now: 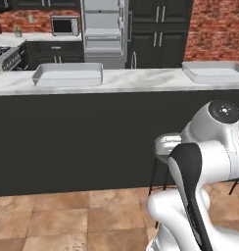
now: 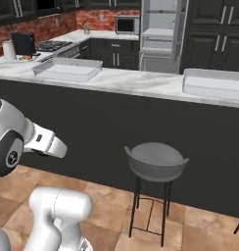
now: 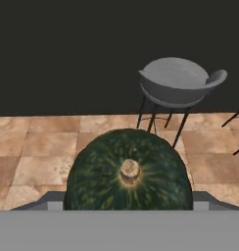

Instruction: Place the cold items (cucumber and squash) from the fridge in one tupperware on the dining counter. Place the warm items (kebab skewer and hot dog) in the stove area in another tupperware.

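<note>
Looking along the hand, I see the squash [image 3: 129, 171] right at the bottom of the picture, dark green, round, its tan stem end facing the camera. It sits between the gripper's fingertips, which show on either side of it, so I read the gripper as spread wide around it, holding it. Past the squash lie the tan floor tiles [image 3: 38, 147], a grey stool [image 3: 178, 83] on thin black legs to the right, and the dark front of the counter [image 3: 67, 54] behind. From the base cameras I see the arm [image 1: 209, 162] folded low on the near side of the counter, well below its marble top [image 2: 136, 81]. Two pale tupperware tubs stand well apart on that top: the left tub [image 1: 67, 74] and the right tub [image 1: 212, 71]. I cannot see anything inside either. Far behind them stands the fridge [image 1: 104, 29], with a microwave [image 1: 64, 25] to its left.
</note>
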Robot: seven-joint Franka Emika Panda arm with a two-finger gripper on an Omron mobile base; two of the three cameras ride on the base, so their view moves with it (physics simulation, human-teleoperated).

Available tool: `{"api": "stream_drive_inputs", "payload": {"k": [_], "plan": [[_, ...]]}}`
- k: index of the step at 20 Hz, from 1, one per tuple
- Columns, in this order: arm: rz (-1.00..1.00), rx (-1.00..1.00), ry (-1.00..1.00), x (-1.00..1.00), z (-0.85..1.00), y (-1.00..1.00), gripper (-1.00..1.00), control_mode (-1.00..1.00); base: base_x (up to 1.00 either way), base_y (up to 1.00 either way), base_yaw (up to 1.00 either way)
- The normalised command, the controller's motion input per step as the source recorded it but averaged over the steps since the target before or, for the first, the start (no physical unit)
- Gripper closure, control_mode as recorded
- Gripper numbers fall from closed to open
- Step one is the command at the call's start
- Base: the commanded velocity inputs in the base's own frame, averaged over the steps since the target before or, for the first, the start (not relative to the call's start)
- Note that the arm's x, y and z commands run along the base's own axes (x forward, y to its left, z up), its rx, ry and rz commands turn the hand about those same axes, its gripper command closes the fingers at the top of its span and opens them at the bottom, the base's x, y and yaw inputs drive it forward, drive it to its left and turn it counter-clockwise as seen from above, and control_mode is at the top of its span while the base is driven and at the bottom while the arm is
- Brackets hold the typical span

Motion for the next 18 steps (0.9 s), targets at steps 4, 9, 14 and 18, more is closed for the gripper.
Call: {"api": "stream_drive_inputs", "payload": {"k": [4,9,14,18], "plan": [[0.0,0.0,0.0,0.0,0.0,0.0,1.0,1.0,0.43,0.85,-0.06],[0.0,0.0,0.0,0.0,0.0,0.0,1.0,1.0,0.56,0.7,-0.16],[0.0,0.0,0.0,0.0,0.0,0.0,1.0,1.0,0.13,0.32,-0.09],[0.0,0.0,0.0,0.0,0.0,0.0,1.0,1.0,0.74,0.01,-0.11]]}}
